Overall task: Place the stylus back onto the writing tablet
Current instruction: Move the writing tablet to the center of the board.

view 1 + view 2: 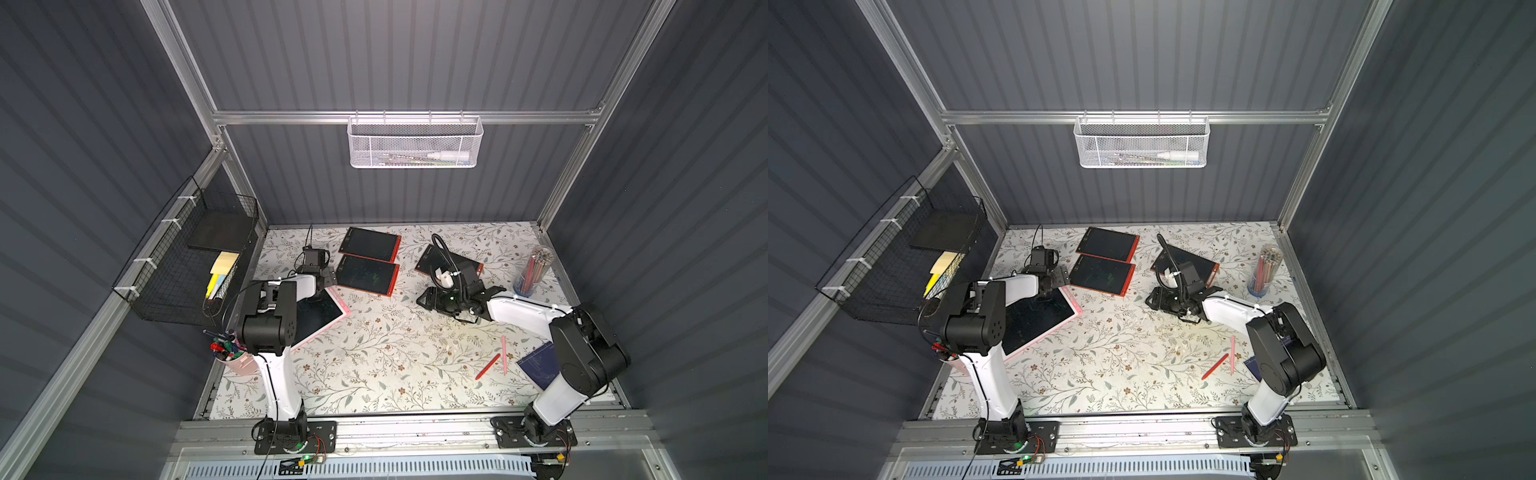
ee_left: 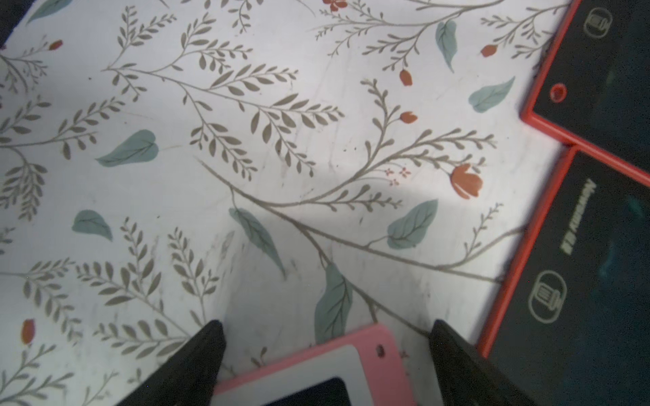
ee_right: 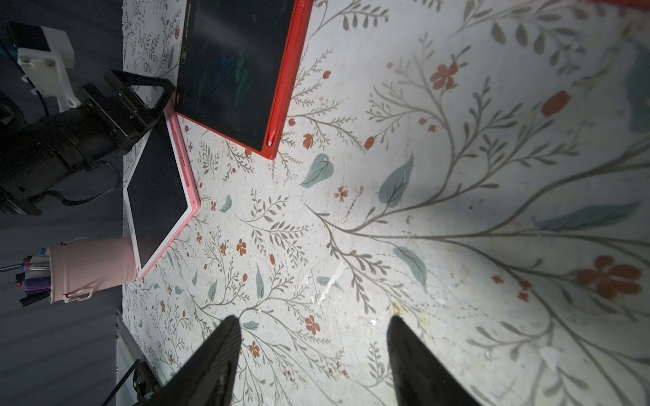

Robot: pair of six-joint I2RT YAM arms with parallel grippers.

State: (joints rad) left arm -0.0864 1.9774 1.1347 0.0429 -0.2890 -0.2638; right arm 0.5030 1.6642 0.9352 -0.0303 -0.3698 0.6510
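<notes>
Left wrist view: left gripper [image 2: 325, 327] spread, empty, above a corner of the pink tablet [image 2: 316, 365]; right gripper [image 3: 314, 320] spread too. On the table [image 1: 374, 374] the pink stylus [image 1: 504, 355] and red stylus [image 1: 488, 366] lie close together; a pinch could catch both.

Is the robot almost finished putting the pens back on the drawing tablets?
Not nearly. One red tablet has a docked stylus along its edge. The left gripper and right gripper are both open and empty. A red stylus and a pink stylus lie loose on the table, away from the pink tablet.
</notes>
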